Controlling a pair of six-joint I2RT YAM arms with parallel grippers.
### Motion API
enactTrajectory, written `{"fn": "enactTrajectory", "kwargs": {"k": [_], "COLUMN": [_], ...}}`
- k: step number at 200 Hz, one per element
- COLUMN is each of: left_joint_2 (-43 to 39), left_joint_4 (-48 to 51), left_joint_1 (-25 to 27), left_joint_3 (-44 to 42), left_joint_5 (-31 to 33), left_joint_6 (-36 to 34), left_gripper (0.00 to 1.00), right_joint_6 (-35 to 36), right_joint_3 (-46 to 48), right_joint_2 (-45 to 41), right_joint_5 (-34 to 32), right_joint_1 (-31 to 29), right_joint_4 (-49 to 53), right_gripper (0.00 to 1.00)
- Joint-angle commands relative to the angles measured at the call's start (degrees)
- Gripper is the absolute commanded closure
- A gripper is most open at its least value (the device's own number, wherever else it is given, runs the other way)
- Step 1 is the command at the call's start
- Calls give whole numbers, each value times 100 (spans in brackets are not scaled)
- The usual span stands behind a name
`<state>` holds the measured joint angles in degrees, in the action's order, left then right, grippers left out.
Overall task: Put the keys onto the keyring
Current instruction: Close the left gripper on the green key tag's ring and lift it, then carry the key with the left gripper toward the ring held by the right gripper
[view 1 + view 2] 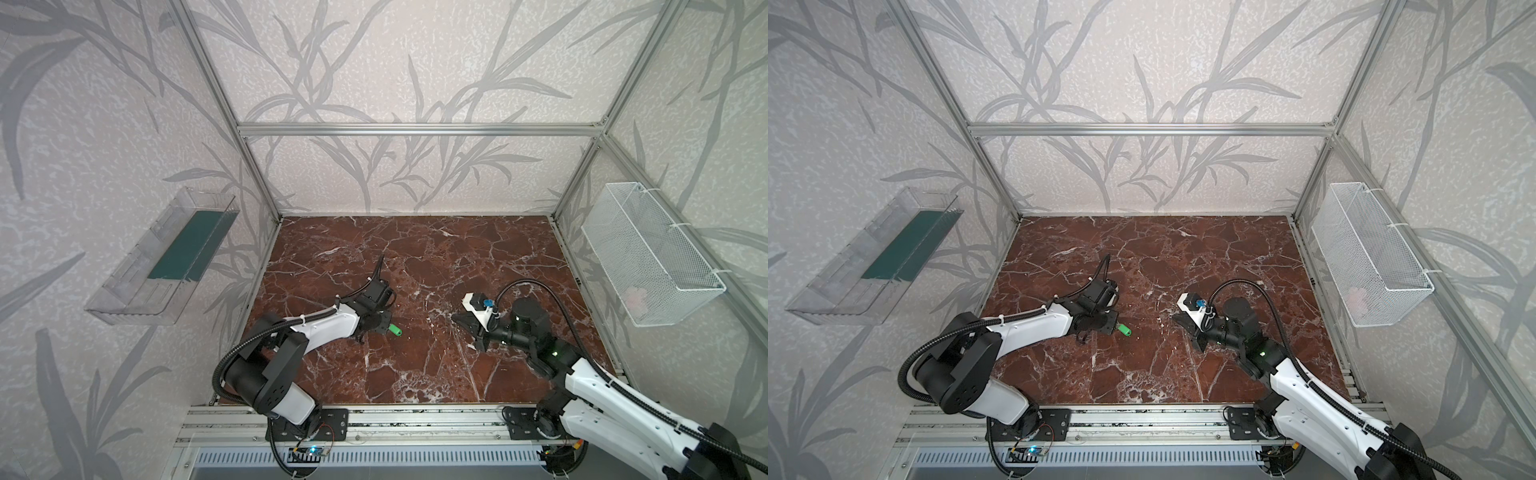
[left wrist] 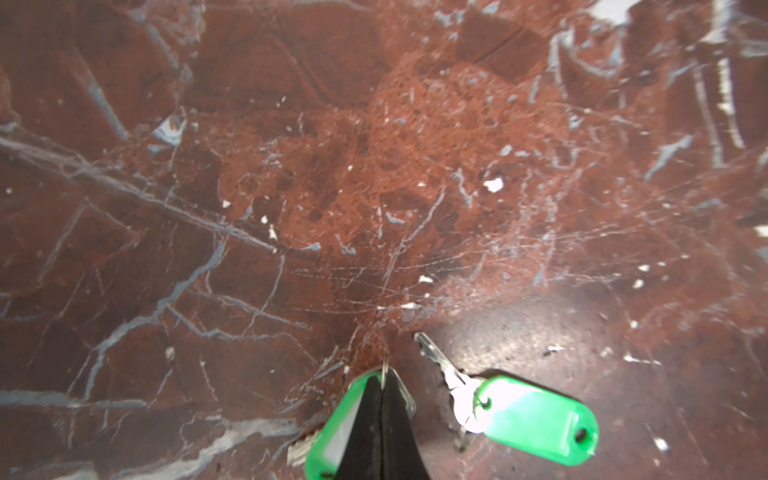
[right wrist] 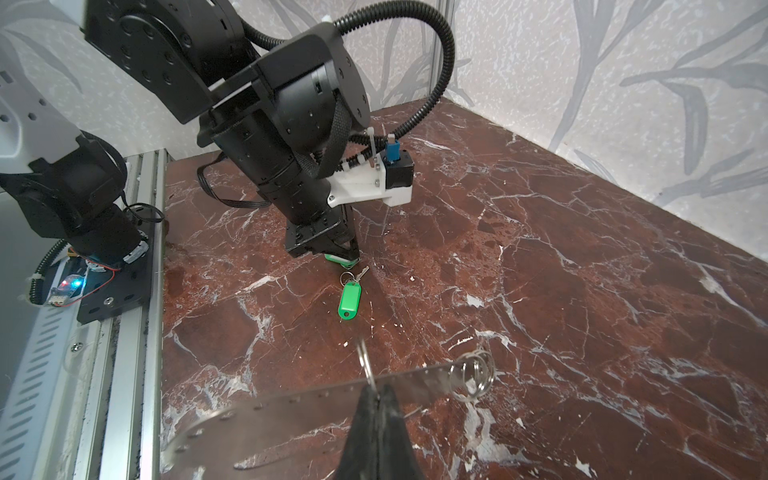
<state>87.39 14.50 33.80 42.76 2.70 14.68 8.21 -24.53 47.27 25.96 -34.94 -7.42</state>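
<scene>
Left gripper (image 2: 381, 399): fingers pressed together, pinching one green key tag (image 2: 332, 428) on the marble worktop (image 2: 374, 166). Second key tag (image 2: 536, 419) lies just beside, at 3 o'clock (metal key (image 2: 446, 374) attached). Right gripper (image 3: 377, 405): fingers pinching the keyring plate (image 3: 291, 415), split rings (image 3: 473, 374) at its end.

You had two keys on the table (image 1: 415, 374), left of the middle. One key (image 2: 536, 419) lay flat just beside the left gripper (image 2: 381, 386), and the other key (image 2: 332, 432) sat under that gripper's tips. The keyring (image 3: 291, 411) was well apart from them, over on the right, in the right gripper (image 3: 377, 395). A basket (image 1: 648, 253) hung on the right wall, and a tray (image 1: 158, 262) on the left wall.
</scene>
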Motion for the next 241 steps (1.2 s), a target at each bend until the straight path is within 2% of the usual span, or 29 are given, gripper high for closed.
{"fn": "enactTrajectory", "kwargs": {"k": [1,35,98,139,178,210,241], "left_joint_2": [-425,-1047,-2355,-2675,-2662,-2465,-2219], "left_joint_4": [-82,-272,-1487,-1636,-1296,-617,-447], "left_joint_1": [30,25,28,214,489,794,1122], "left_joint_3": [-54,-281,-954,-813,-328,353,707], "left_joint_5": [-263,-780,-2693,-3550,-3797,-3875,-3865], "left_joint_6": [-366,-862,-1601,-2104,-2712,-3170,-3180], "left_gripper": [99,100,100,100,100,100,100], "right_joint_6": [72,178,392,594,865,951,924], "right_joint_3": [-42,-148,-443,-698,-916,-1002,-995], "right_joint_2": [-27,27,237,369,424,379,271], "right_joint_5": [-25,-42,-21,-11,-122,-183,-512], "right_joint_1": [-32,-31,-32,-64,-146,-213,-322], "right_joint_4": [-6,133,460,796,1215,1380,1292], "right_gripper": [100,100,100,100,100,100,100]}}
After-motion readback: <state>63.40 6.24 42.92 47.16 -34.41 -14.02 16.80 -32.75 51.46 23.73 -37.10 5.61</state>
